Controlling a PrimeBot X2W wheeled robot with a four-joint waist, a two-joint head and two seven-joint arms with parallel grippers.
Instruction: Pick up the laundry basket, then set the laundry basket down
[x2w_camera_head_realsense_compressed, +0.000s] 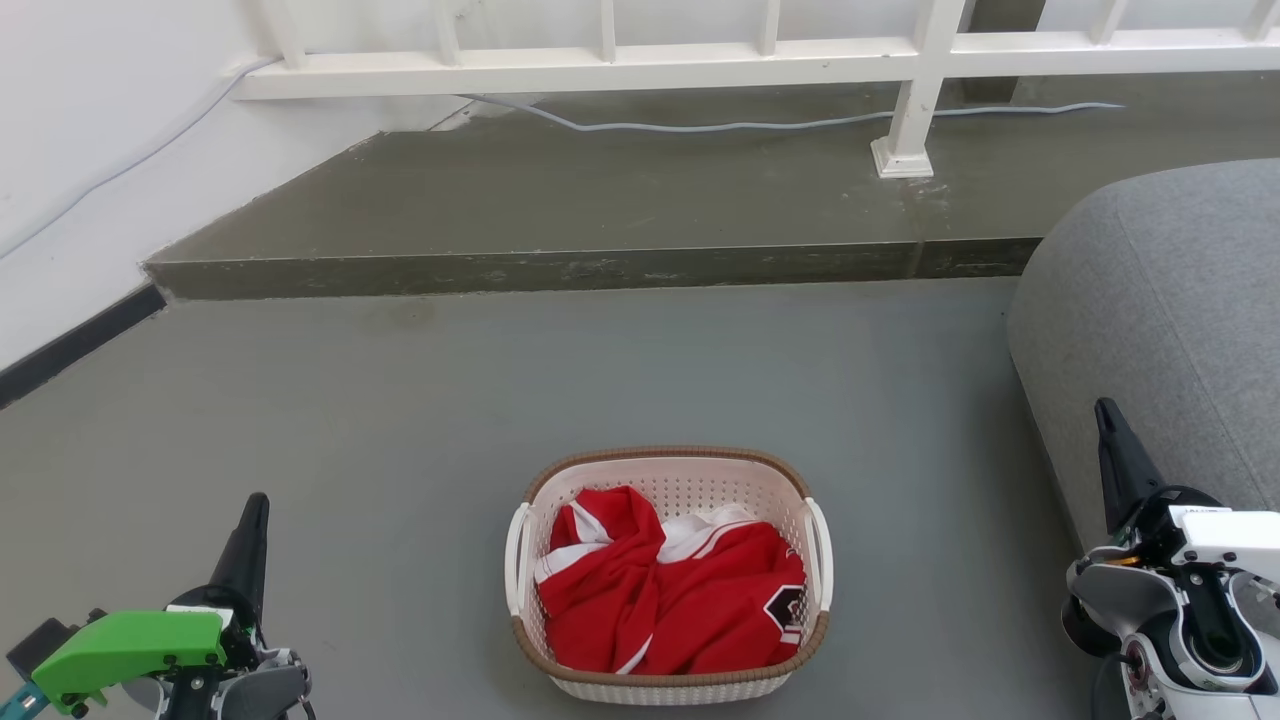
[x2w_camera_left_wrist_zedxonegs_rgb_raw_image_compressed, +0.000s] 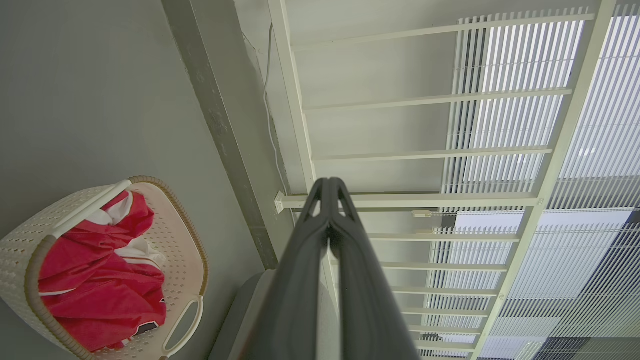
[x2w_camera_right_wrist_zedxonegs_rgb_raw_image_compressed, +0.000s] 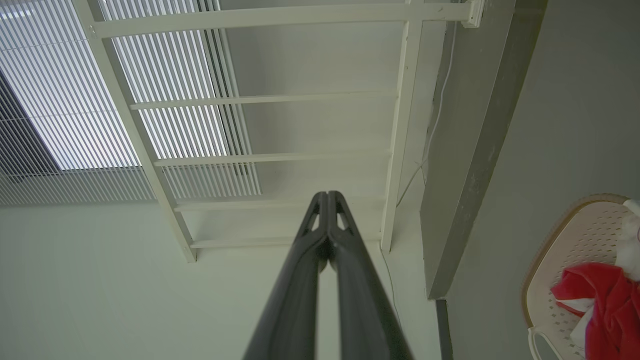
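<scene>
The left gripper (x2w_camera_head_realsense_compressed: 256, 508) and right gripper (x2w_camera_head_realsense_compressed: 1106, 415) hang low at the sides, fingers (x2w_camera_left_wrist_zedxonegs_rgb_raw_image_compressed: 300, 280) pressed together, pointing forward.

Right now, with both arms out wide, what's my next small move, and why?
Probably open both grippers. The left gripper and right gripper are shut, tips together, well apart from the basket, which sits on the floor between them with red clothing inside. Its side handles are free, and shut grippers can't take them.
</scene>
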